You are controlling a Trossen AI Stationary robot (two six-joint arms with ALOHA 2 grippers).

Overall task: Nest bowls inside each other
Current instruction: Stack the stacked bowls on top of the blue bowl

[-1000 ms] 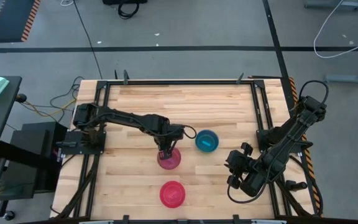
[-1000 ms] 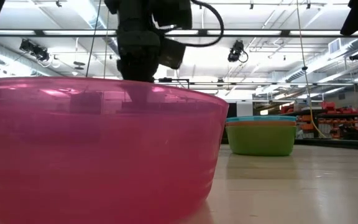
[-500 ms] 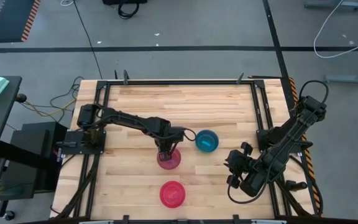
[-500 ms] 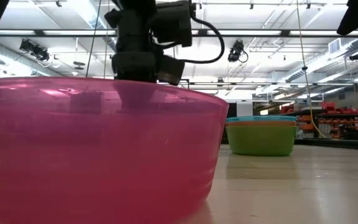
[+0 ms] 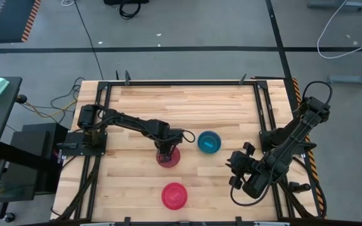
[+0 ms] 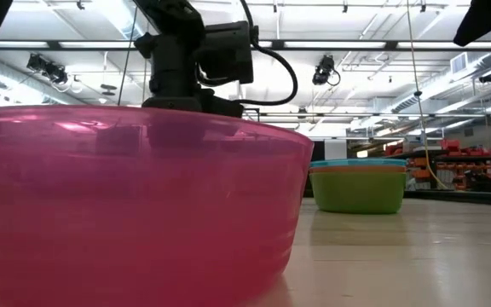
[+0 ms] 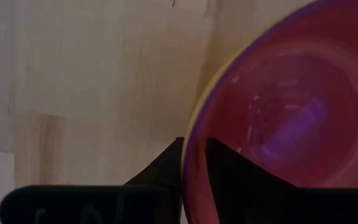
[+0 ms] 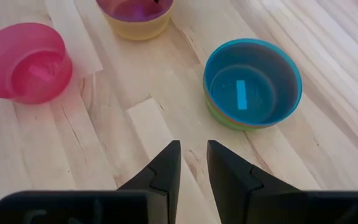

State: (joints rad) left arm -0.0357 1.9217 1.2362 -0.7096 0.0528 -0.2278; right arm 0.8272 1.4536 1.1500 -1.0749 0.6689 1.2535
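Observation:
A purple bowl [image 7: 284, 118] sits nested in a yellow bowl [image 8: 135, 23] at mid-table [image 5: 168, 157]. My left gripper [image 5: 163, 149] stands over the pair's left rim, shut on it. To the right stands a stack with the teal bowl [image 5: 209, 142] inside an orange one and a green one [image 6: 358, 194]. The pink-red bowl [image 5: 174, 196] rests alone on its base near the near edge and fills the low view [image 6: 135, 205]. My right gripper [image 8: 193, 146] waits, partly open, at the table's right side [image 5: 236, 171]. My left gripper [image 7: 194, 146] pinches the rim [image 7: 188, 149] of the nested purple and yellow bowls on their left side. One finger [image 7: 229, 168] is inside the purple bowl and one [image 7: 163, 171] is outside the yellow wall. It comes from above, pointing down. Whether the bowls' base is on the table I cannot tell.
Bare wooden table [image 5: 187, 103] lies on the far side and around the bowls. Black frame rails [image 5: 259, 107] run along the table's left and right sides. The pink-red bowl hides the lower part of my left arm [image 6: 186, 68] in the low view.
My left gripper has come down toward the table. The purple and yellow bowls have moved slightly, toward the left and far side. The other bowls have stayed put.

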